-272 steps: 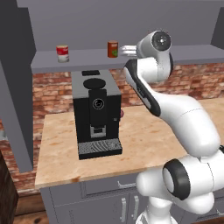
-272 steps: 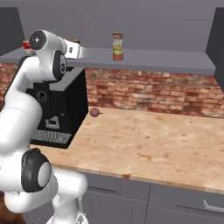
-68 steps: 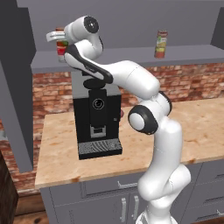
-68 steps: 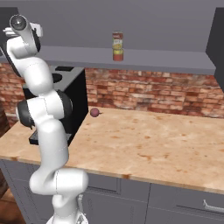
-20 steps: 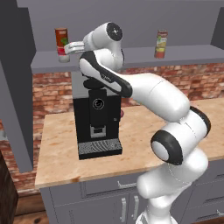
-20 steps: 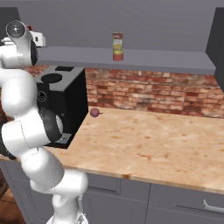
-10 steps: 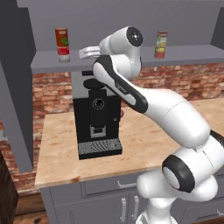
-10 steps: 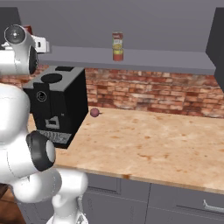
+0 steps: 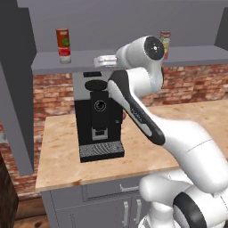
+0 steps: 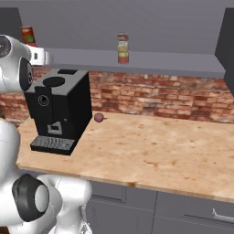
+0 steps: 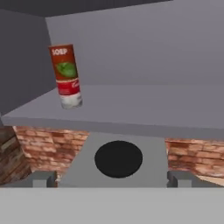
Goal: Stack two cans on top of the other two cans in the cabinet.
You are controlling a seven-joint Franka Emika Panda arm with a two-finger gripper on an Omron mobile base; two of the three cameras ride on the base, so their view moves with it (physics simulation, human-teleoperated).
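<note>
Two stacks of cans on grey cabinet shelf [image 9: 196, 54] — red-and-white stack [image 9: 63, 45] upper left, pale stack [image 9: 165, 43] upper right, well apart. Pincer [image 9: 103, 61] empty, fingers apart, above black coffee machine [image 9: 99, 120] on table [image 10: 155, 151].

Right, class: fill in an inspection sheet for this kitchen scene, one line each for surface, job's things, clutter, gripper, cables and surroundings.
Surface: wooden counter, bare on its right part.
Job's things: left stack, an orange-red can on a red-and-white one, on the grey cabinet shelf; right stack of two pale cans further along it.
Clutter: black coffee machine; small dark red ball beside it.
Gripper: gripper open, holding nothing, at the shelf's front edge above the machine.
Cables: nothing seen.
Surroundings: red brick wall; grey drawers below.
</note>
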